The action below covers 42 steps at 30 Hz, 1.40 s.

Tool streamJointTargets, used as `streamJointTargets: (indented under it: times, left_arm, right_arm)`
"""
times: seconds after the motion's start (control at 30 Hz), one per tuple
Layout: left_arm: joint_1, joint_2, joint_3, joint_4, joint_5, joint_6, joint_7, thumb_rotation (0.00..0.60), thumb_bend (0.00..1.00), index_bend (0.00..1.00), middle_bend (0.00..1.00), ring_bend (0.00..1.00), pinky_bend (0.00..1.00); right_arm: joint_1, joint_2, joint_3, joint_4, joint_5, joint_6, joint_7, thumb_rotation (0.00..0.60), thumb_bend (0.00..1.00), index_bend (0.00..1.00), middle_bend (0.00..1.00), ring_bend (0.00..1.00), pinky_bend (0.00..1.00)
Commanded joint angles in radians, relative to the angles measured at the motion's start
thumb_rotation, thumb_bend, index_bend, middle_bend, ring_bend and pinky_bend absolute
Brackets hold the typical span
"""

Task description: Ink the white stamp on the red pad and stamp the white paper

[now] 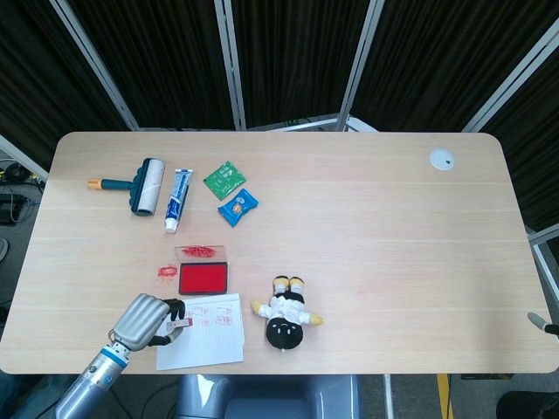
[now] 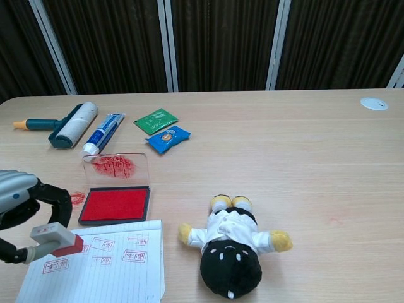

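My left hand [image 2: 22, 208] [image 1: 144, 319] pinches the white stamp [image 2: 55, 238], whose red inked face hangs lifted and tilted above the white lined paper [image 2: 107, 268] [image 1: 205, 342]. In the head view the stamp [image 1: 178, 325] sits over the paper's left part. Several red stamp marks show on the paper, one at its left edge just below the stamp. The red ink pad [image 2: 115, 204] [image 1: 203, 278] lies open just beyond the paper, its clear lid [image 2: 116, 167] smeared red. A fingertip of my right hand is seen at the head view's right edge.
A black and white plush doll [image 2: 232, 246] lies right of the paper. At the back left lie a lint roller [image 2: 71, 124], a toothpaste tube [image 2: 103, 132], a green packet [image 2: 155, 118] and a blue snack packet [image 2: 168, 139]. A white disc [image 2: 374, 103] sits far right. A red smear [image 2: 77, 198] marks the table.
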Motion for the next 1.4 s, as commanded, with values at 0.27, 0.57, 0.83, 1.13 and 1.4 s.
streamJointTargets:
  times: [0.27, 0.57, 0.83, 1.13, 1.4]
  left_arm:
    - [-0.056, -0.059, -0.025, -0.012, -0.047, -0.101, 0.086, 0.6, 0.37, 0.57, 0.57, 0.85, 0.85]
    - [-0.074, -0.095, -0.029, 0.006, -0.063, -0.127, 0.111, 0.6, 0.37, 0.57, 0.57, 0.85, 0.85]
    - [-0.081, -0.123, -0.023, 0.03, -0.069, -0.137, 0.136, 0.6, 0.37, 0.58, 0.57, 0.85, 0.85]
    - [-0.085, -0.152, -0.011, 0.058, -0.06, -0.135, 0.138, 0.6, 0.37, 0.58, 0.57, 0.85, 0.85]
    - [-0.088, -0.166, -0.007, 0.07, -0.067, -0.137, 0.157, 0.6, 0.37, 0.58, 0.58, 0.85, 0.85]
  right_arm:
    - [0.002, -0.002, 0.002, 0.005, 0.008, -0.007, -0.002, 0.6, 0.0, 0.0, 0.0, 0.0, 0.0]
    - [0.005, -0.004, 0.002, 0.007, 0.016, -0.016, -0.007, 0.6, 0.0, 0.0, 0.0, 0.0, 0.0]
    - [0.006, -0.005, 0.003, 0.009, 0.022, -0.022, -0.009, 0.6, 0.0, 0.0, 0.0, 0.0, 0.0]
    - [0.007, -0.004, 0.004, 0.011, 0.027, -0.027, -0.008, 0.6, 0.0, 0.0, 0.0, 0.0, 0.0]
    - [0.008, -0.003, 0.004, 0.011, 0.027, -0.029, -0.008, 0.6, 0.0, 0.0, 0.0, 0.0, 0.0]
